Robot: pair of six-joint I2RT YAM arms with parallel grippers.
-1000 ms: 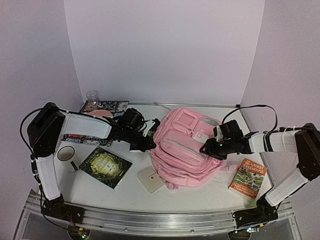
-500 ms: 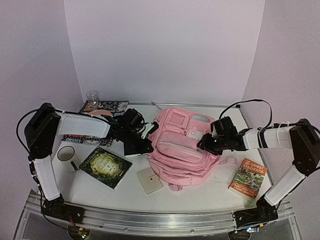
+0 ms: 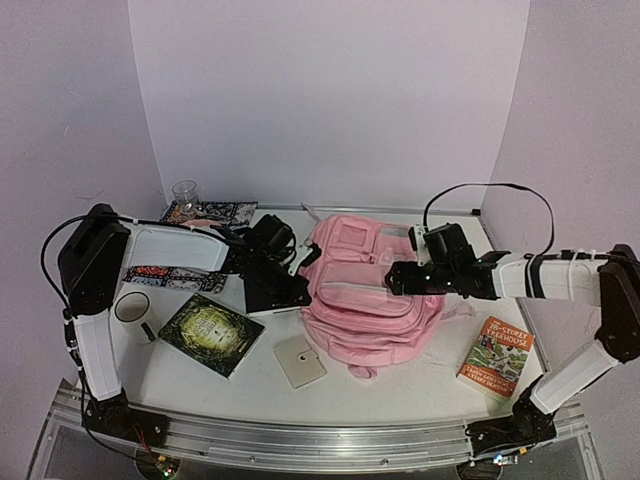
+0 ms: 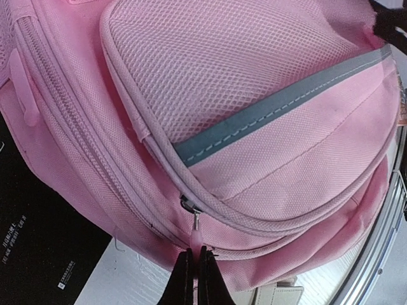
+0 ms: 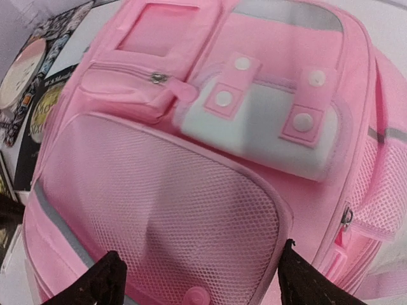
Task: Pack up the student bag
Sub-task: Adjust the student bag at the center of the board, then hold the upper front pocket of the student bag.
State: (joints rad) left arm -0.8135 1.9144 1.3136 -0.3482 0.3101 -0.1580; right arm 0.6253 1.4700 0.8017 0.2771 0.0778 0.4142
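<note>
The pale-pink student bag (image 3: 365, 300) lies front-up in the middle of the table. My left gripper (image 3: 303, 288) is at its left side, shut on a pink zipper pull (image 4: 196, 239) that hangs from a metal slider (image 4: 189, 204) on the front pocket's zip. My right gripper (image 3: 397, 279) is open and hovers over the front mesh pocket (image 5: 159, 203), one finger on each side of it; it holds nothing. The bag fills both wrist views.
A black book (image 3: 270, 292) lies under my left gripper. A green book (image 3: 211, 333) and a beige card (image 3: 300, 360) lie at front left. A Treehouse book (image 3: 497, 356) lies at right. A mug (image 3: 131, 307) stands at left, a patterned cloth (image 3: 210, 213) and a glass (image 3: 185, 194) are at back left.
My right gripper has moved left and back over the bag's front. The bag has shifted and flattened a little. My left gripper has kept its place at the bag's left side.
</note>
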